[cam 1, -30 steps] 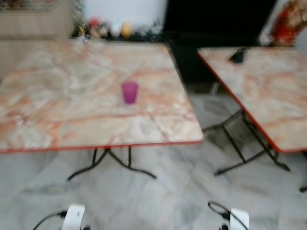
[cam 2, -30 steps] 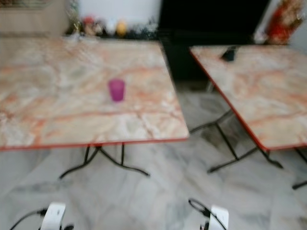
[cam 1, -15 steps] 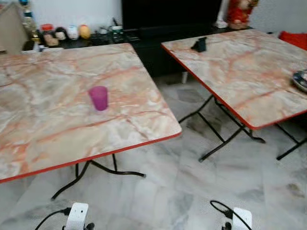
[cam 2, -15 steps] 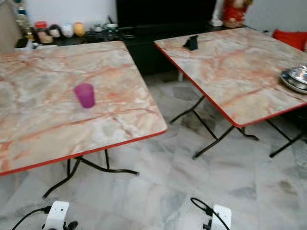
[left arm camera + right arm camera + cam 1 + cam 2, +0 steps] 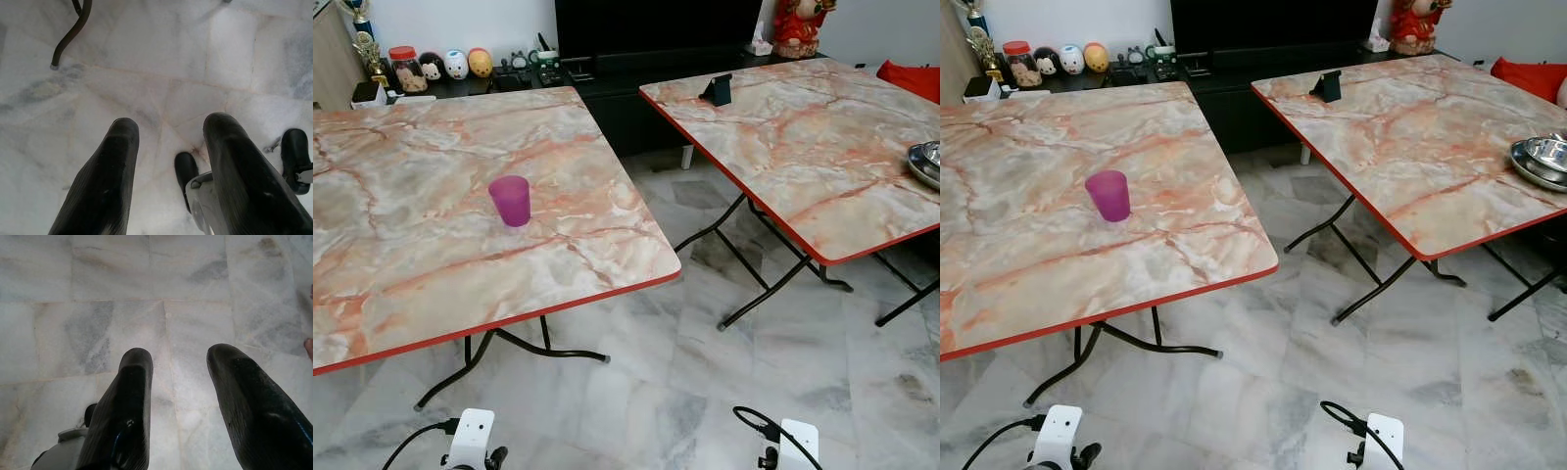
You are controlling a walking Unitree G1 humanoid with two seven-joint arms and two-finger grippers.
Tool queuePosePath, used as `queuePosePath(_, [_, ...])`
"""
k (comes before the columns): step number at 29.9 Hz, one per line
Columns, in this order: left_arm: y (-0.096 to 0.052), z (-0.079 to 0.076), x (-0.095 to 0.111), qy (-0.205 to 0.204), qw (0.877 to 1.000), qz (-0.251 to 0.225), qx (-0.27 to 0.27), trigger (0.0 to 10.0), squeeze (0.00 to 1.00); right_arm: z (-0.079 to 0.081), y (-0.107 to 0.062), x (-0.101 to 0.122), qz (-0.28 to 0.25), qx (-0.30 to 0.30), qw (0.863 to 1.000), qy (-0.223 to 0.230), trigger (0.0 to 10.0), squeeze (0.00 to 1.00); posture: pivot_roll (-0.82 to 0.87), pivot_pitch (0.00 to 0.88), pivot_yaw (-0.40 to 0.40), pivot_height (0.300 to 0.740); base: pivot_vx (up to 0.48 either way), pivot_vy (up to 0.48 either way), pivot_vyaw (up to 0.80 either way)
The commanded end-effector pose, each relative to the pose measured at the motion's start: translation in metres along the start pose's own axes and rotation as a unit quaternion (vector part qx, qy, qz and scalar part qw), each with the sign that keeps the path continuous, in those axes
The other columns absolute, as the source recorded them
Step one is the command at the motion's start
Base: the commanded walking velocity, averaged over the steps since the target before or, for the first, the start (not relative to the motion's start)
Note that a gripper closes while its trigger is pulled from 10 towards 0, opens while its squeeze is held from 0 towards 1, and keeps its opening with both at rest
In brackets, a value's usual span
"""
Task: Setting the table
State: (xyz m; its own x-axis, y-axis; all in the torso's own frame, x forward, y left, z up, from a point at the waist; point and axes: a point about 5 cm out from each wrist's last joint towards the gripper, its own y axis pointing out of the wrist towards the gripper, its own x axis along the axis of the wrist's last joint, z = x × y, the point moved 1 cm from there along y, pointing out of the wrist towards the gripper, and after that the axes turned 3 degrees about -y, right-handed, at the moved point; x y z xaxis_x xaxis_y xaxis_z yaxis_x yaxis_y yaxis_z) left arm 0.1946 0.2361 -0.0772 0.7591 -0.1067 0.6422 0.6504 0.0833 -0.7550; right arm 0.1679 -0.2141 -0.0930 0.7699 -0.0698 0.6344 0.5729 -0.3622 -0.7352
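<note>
Left gripper [image 5: 168, 166]: hanging idle, jaws parted, empty.
Right gripper [image 5: 178, 396]: the same.
Risk: clipping the table edge [image 5: 607, 294] could topple the purple cup [image 5: 511, 200].

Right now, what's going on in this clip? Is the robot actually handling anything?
Nothing is being handled. The robot stands on the marble floor facing two marble-patterned folding tables. A purple cup stands upright on the left table. Steel dishes sit at the right edge of the right table, with a small black stand near its back corner. The left gripper and right gripper both hang open over the floor, holding nothing.
</note>
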Motion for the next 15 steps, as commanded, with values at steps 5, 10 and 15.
queuePosePath(5, [-0.0005,0.0001,0.0027,0.031,0.999,-0.015,-0.003,10.0,0.0,-0.0002,-0.0001,0.0031,-0.016,0.0,1.0,-0.016,10.0,0.0,0.09,0.0,-0.029,0.728,0.0,0.0,0.0])
queuePosePath(10, [-0.0007,-0.0008,0.0046,0.025,0.999,-0.027,-0.005,10.0,0.0,-0.0011,0.0,0.0031,-0.016,-0.001,1.0,-0.016,10.0,0.0,0.09,0.0,-0.031,0.728,0.0,0.0,0.0])
queuePosePath(15, [-0.0007,-0.0022,0.0074,0.026,0.999,-0.04,-0.009,10.0,0.0,-0.004,0.0004,0.0025,-0.015,-0.003,1.0,-0.018,10.0,0.0,0.1,0.0,-0.033,0.728,0.0,0.0,0.0])
